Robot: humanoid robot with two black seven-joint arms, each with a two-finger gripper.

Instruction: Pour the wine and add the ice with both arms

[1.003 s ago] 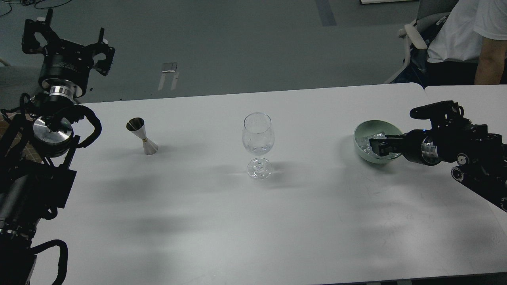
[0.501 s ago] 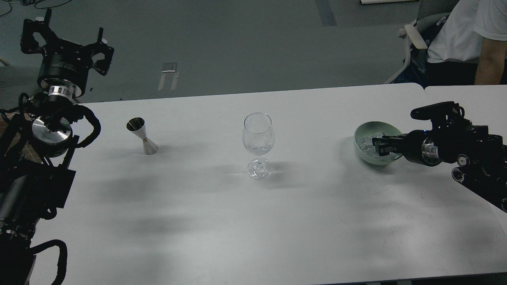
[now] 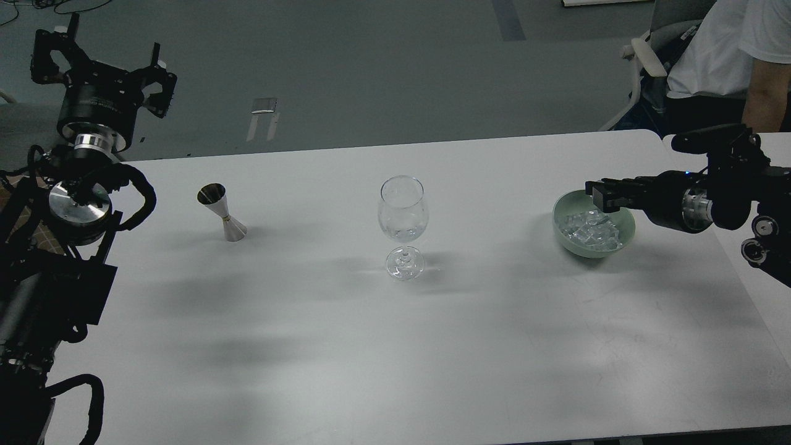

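White table (image 3: 346, 346); ice (image 3: 594, 232) in bowl (image 3: 563, 232) just below right hand (image 3: 600, 196), grip unclear.

Wine glass (image 3: 403, 225) stood mid-table (image 3: 346, 346), jigger (image 3: 221, 212) well to its left, bowl (image 3: 593, 231) w/ ice (image 3: 592, 229) inside well to its right, right gripper (image 3: 601, 193) over bowl's rear rim, left gripper (image 3: 102, 65) raised beyond table's far-left corner, person (image 3: 723, 55) seated behind far-right.
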